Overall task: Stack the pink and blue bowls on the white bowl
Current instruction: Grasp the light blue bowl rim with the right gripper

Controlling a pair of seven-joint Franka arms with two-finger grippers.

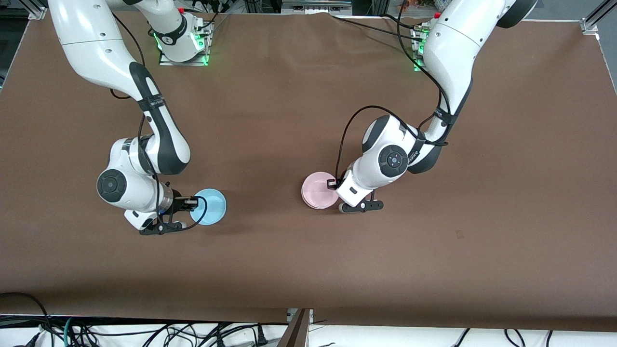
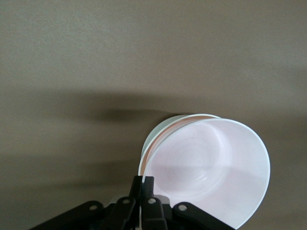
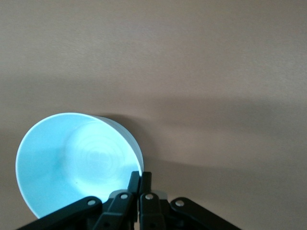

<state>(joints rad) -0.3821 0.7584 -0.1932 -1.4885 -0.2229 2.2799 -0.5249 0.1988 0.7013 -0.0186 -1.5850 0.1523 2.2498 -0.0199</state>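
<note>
The pale pink bowl (image 1: pixel 318 192) sits near the table's middle. In the left wrist view (image 2: pixel 211 163) it is nested in the white bowl (image 2: pixel 160 128), of which only a thin rim shows beneath it. My left gripper (image 1: pixel 332 184) is shut on the pink bowl's rim, on the side toward the left arm's end, as its wrist view (image 2: pixel 143 179) shows. The light blue bowl (image 1: pixel 209 206) is toward the right arm's end, low at the table. My right gripper (image 1: pixel 193 200) is shut on its rim, seen in the right wrist view (image 3: pixel 140 175) beside the bowl (image 3: pixel 72 163).
The brown table (image 1: pixel 308 270) carries nothing else. The arm bases (image 1: pixel 183 46) stand at its farther edge. Cables hang below the edge nearest the front camera.
</note>
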